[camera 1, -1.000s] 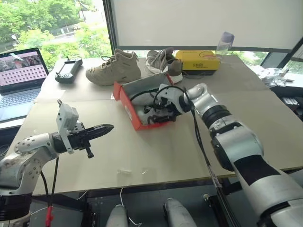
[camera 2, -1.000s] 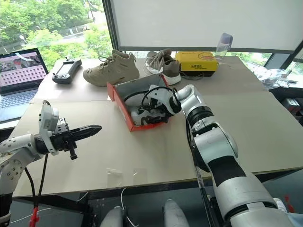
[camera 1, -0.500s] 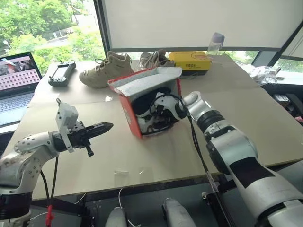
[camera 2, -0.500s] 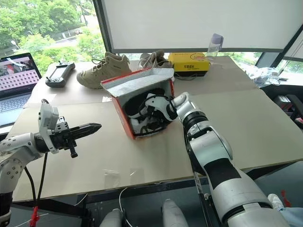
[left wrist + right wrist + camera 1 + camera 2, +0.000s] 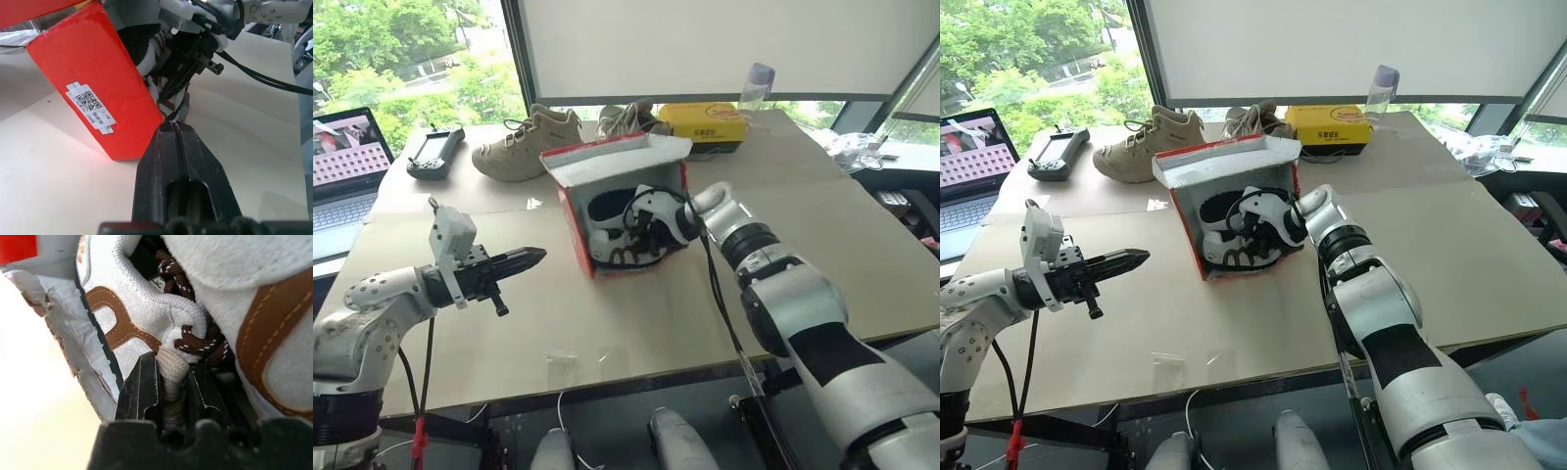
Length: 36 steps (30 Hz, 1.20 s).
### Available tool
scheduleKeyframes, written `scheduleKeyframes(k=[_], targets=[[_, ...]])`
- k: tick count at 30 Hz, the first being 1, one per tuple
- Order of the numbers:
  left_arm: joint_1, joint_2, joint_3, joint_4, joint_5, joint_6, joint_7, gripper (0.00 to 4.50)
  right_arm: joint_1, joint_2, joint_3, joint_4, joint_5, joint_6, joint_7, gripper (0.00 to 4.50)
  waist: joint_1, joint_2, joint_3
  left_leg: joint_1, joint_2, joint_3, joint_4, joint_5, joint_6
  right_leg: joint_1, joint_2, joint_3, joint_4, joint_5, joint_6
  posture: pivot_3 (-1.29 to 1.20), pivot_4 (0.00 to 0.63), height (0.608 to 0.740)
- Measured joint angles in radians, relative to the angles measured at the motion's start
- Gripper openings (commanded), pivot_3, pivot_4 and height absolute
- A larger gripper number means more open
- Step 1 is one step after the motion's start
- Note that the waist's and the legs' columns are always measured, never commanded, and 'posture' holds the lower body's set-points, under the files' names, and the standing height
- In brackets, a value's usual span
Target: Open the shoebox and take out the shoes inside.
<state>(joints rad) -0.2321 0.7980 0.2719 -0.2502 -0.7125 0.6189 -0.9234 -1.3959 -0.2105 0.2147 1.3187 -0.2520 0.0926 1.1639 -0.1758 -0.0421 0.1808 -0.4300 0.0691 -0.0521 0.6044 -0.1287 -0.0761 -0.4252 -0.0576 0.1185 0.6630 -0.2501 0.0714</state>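
The red shoebox [image 5: 570, 211] stands tipped on its side in the middle of the table, its pale grey inside facing me. The shoes [image 5: 612, 235], small grey-white sneakers with brown marks and brown laces, lie inside it. My right gripper [image 5: 643, 221] reaches into the box. In the right wrist view the right gripper [image 5: 171, 377] is shut on a cream fabric flap of one shoe [image 5: 132, 318]. My left gripper [image 5: 533, 257] is shut and holds nothing, hovering above the table left of the box, pointing at it. The left wrist view shows the box's red wall [image 5: 93, 93] just beyond the left gripper [image 5: 175, 128].
A tan boot [image 5: 524, 147], a grey sneaker [image 5: 626, 119], a yellow box [image 5: 710, 122] and a bottle [image 5: 756, 86] stand along the table's far side. A laptop [image 5: 342, 147] and a black controller [image 5: 433, 152] sit at the far left.
The shoebox has tipped up from lying flat onto its side, its opening now facing me. My right gripper has closed on a shoe inside. The left arm has kept still.
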Motion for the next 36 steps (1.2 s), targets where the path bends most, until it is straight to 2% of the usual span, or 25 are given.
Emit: scheduleKeyframes(k=[9, 16, 20, 24, 30, 34, 36], targets=[[-0.039, -0.007, -0.02, 0.03, 0.007, -0.003, 0.002, 0.0, -0.085, -0.05, -0.081, -0.101, 0.106, 0.088, 0.145, 0.45, 0.022, 0.001, 0.002, -0.008, 0.0, 0.0, -0.013, 0.0, 0.0, -0.012, 0.0, -0.001, 0.0, -0.002, -0.004, 0.0, 0.15, 0.712], [-0.046, -0.019, -0.045, 0.041, 0.012, -0.004, -0.001, 0.0, -0.097, -0.102, -0.185, -0.155, 0.202, 0.189, 0.082, 0.45, 0.046, 0.001, 0.003, -0.011, 0.0, 0.0, -0.012, 0.0, 0.0, -0.014, 0.0, -0.002, 0.0, 0.0, -0.007, 0.0, 0.15, 0.712], [-0.046, -0.019, -0.051, 0.048, 0.022, -0.005, -0.002, 0.0, -0.132, -0.164, -0.252, -0.18, 0.253, 0.215, -0.019, 0.45, 0.057, 0.002, 0.004, -0.011, 0.0, 0.0, -0.011, 0.0, 0.0, -0.014, 0.0, -0.002, -0.001, 0.0, -0.006, 0.0, 0.15, 0.712], [-0.047, -0.02, -0.054, 0.048, 0.026, -0.006, -0.006, 0.0, -0.116, -0.266, -0.271, -0.206, 0.237, 0.2, -0.217, 0.45, 0.071, 0.002, 0.004, -0.011, 0.0, 0.0, -0.011, 0.0, 0.0, -0.014, -0.001, -0.002, -0.002, 0.0, -0.006, 0.0, 0.15, 0.712], [-0.043, -0.02, -0.053, 0.048, 0.029, -0.006, -0.006, 0.0, 0.084, -0.42, -0.179, -0.244, 0.048, 0.206, -0.624, 0.45, 0.084, 0.002, 0.004, -0.011, -0.001, 0.001, -0.012, 0.0, 0.0, -0.013, -0.001, -0.002, -0.004, 0.0, -0.007, 0.0, 0.15, 0.712], [-0.043, -0.022, -0.054, 0.047, 0.03, -0.006, -0.006, 0.0, 0.219, -0.429, -0.152, -0.184, 0.002, 0.318, -0.756, 0.45, 0.072, 0.006, 0.007, -0.01, -0.001, 0.002, -0.012, 0.0, 0.0, -0.014, -0.001, 0.001, -0.002, 0.001, -0.008, 0.0, 0.15, 0.712], [-0.043, -0.022, -0.054, 0.047, 0.03, -0.006, -0.007, 0.0, 0.256, -0.42, -0.166, -0.192, 0.02, 0.354, -0.769, 1.22, 0.061, 0.007, 0.007, -0.009, -0.001, 0.002, -0.011, 0.0, 0.0, -0.014, -0.001, 0.002, 0.0, 0.001, -0.008, 0.0, 0.15, 0.712]])
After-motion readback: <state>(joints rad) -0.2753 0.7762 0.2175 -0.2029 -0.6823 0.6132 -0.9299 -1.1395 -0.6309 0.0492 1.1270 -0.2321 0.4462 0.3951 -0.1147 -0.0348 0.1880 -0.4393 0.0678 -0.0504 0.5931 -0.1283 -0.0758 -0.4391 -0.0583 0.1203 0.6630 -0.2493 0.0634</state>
